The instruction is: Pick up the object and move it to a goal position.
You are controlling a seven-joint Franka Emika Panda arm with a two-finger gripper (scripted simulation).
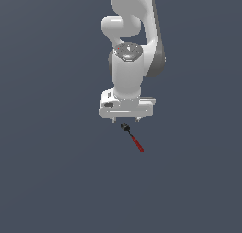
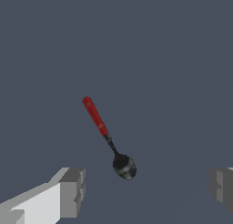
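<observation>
- The white pincer [image 1: 126, 119] points straight down, its two short fingertips [image 1: 115, 120] just showing under the broad white hand block.
- In the wrist view the pincer [image 2: 148, 191] stands wide: one grey finger pad [image 2: 73, 191] sits at one side of the picture and the other pad at the far edge, with a broad gap between them and nothing held.
- The object [image 2: 107, 136] lies in that gap's line of sight but is not between the pads; no finger touches it.
- It is a thin tool with a red shaft and a thin dark neck ending in a rounded black, spoon-like knob; in the wrist view the knob end is the end nearer the fingers.
- In the exterior view the object [image 1: 133, 138] lies flat on the dark grey-blue surface [image 1: 52, 180], just below the fingertips in the picture, with the black knob close under the pincer and the red shaft running away toward the exterior view's right.
- How high the pincer hangs above the surface cannot be told.
- Above the hand block the white arm [image 1: 127, 52] rises through a rounded wrist joint and leaves the top of the exterior view.
</observation>
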